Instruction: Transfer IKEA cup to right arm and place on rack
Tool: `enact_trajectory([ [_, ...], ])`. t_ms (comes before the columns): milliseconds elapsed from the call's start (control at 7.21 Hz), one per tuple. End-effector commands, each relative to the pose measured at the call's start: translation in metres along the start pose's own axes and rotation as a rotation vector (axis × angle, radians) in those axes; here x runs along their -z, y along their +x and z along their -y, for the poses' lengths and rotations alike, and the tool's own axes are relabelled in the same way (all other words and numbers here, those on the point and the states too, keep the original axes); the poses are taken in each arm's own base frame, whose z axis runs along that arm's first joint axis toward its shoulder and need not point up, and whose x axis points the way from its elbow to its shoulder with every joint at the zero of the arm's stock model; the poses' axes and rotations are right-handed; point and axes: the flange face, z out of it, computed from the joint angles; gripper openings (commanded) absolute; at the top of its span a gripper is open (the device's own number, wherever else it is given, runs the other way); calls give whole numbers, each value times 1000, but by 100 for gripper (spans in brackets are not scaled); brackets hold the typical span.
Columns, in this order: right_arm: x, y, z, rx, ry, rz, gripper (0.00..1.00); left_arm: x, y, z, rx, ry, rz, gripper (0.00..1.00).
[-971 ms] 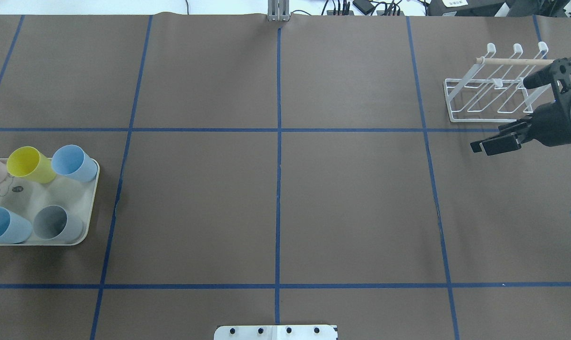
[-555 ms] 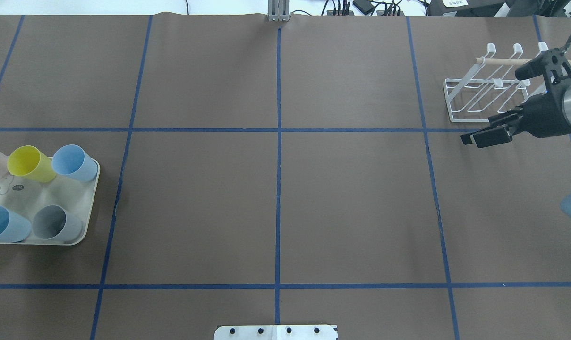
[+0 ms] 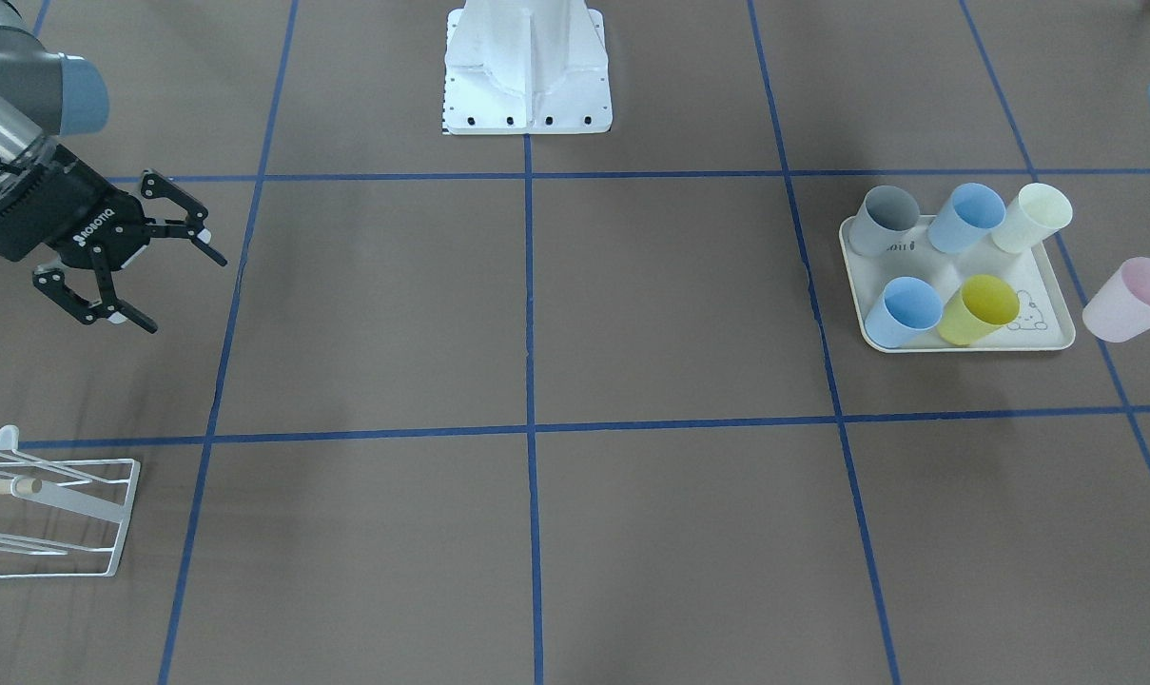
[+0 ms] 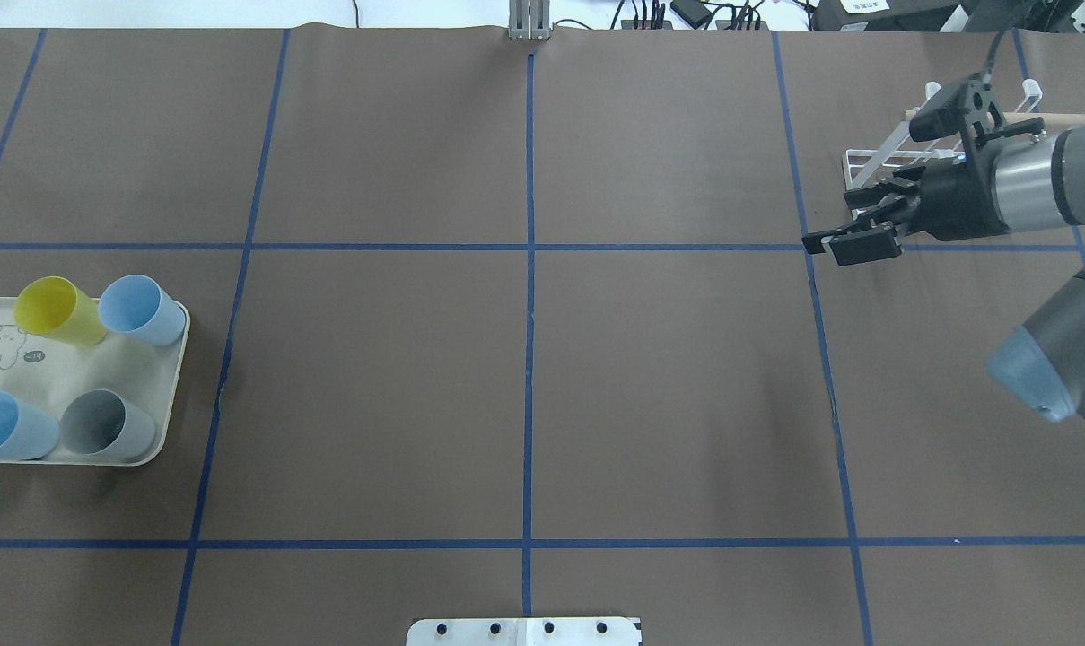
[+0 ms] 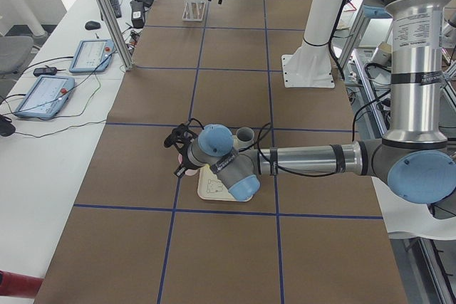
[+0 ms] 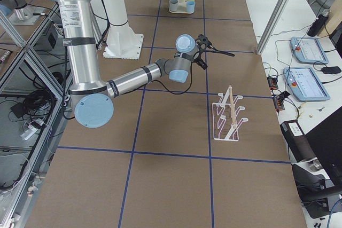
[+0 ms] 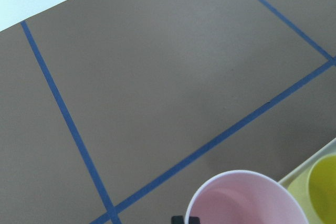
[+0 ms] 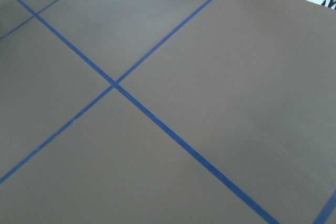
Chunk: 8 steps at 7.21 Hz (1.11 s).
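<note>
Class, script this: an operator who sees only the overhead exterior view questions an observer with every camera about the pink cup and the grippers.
Operator: No pink cup overhead. Where is it?
Observer: Front-facing shows the pink cup off the tray, beside its edge, past your frame.
Operator: Held?
Observer: The left wrist view shows a finger of the left gripper at its rim; it looks gripped.
Operator: Right gripper?
Observer: Front-facing shows the right gripper wide open, empty.
</note>
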Motion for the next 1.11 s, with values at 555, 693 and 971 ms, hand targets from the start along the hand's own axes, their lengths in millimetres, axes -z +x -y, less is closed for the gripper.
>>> enact_trajectory([
  [555,-97,-153,-6,144,319,67,99,58,253,97,826,-67,-358,0],
  [693,-105,-179,3,148,343,100,99,45,282,100,936,-72,-409,0],
  [971,-111,-193,7,202,373,84,96,20,355,129,1161,-103,-516,0],
])
